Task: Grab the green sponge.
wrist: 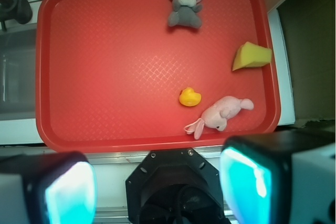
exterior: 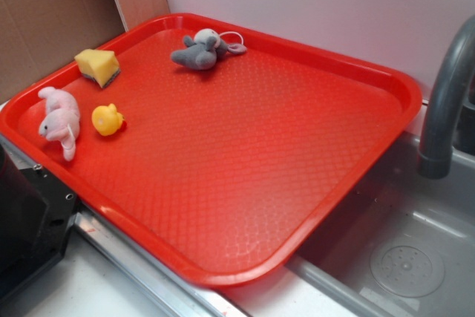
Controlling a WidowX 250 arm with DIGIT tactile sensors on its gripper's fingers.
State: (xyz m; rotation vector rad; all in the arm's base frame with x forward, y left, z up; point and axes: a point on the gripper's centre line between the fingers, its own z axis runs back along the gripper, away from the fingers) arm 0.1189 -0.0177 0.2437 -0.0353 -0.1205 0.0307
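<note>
The green sponge point(exterior: 98, 67) is a yellow foam wedge with a thin dark scouring layer. It lies on the red tray point(exterior: 245, 183) near its far left rim. In the wrist view the sponge point(wrist: 251, 56) lies at the tray's right side. My gripper point(wrist: 157, 187) is open and empty, with both fingertips point(wrist: 71, 195) wide apart at the bottom of the wrist view. It hangs high above the tray's near edge, well away from the sponge. The gripper does not show in the exterior view.
On the tray lie a yellow duck toy point(exterior: 107, 119), a pink plush bunny point(exterior: 59, 119) and a grey plush mouse point(exterior: 202, 50). A grey sink with a dark faucet point(exterior: 445, 102) lies right of the tray. The black robot base point(exterior: 26, 220) stands at the left front. Cardboard stands behind.
</note>
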